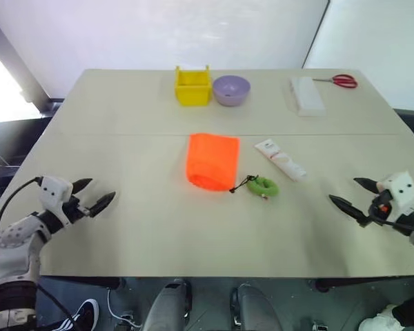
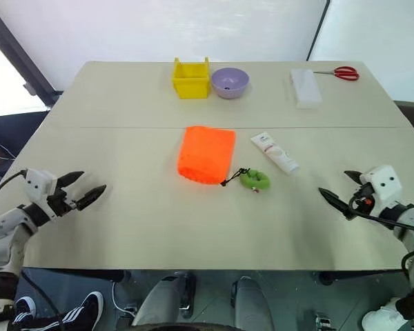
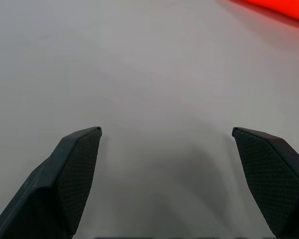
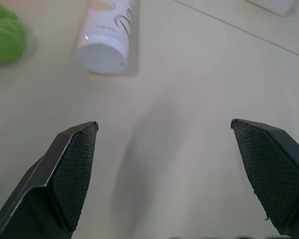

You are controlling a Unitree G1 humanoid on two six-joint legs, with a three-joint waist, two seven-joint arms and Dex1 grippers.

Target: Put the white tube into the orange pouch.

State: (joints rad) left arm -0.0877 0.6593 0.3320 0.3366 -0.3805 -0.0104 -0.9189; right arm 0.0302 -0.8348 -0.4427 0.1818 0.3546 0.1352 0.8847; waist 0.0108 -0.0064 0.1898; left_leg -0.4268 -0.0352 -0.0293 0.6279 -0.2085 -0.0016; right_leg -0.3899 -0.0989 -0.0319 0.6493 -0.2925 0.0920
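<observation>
The orange pouch (image 1: 212, 161) lies flat in the middle of the table, its black cord ending in a green loop (image 1: 263, 186) on its right. Just right of that lies the white tube (image 1: 281, 159), slanted, cap end toward me; the right wrist view shows its cap (image 4: 102, 52) ahead. My left gripper (image 1: 92, 194) hovers open and empty over the table's near left part. At the near right my right gripper (image 1: 352, 195) is also open and empty, well short of the tube.
At the table's far side stand a yellow bin (image 1: 192, 85) and a purple bowl (image 1: 231, 89). A white box (image 1: 306, 95) and red-handled scissors (image 1: 342, 81) lie at the far right. The table's front edge (image 1: 207, 276) runs just below both grippers.
</observation>
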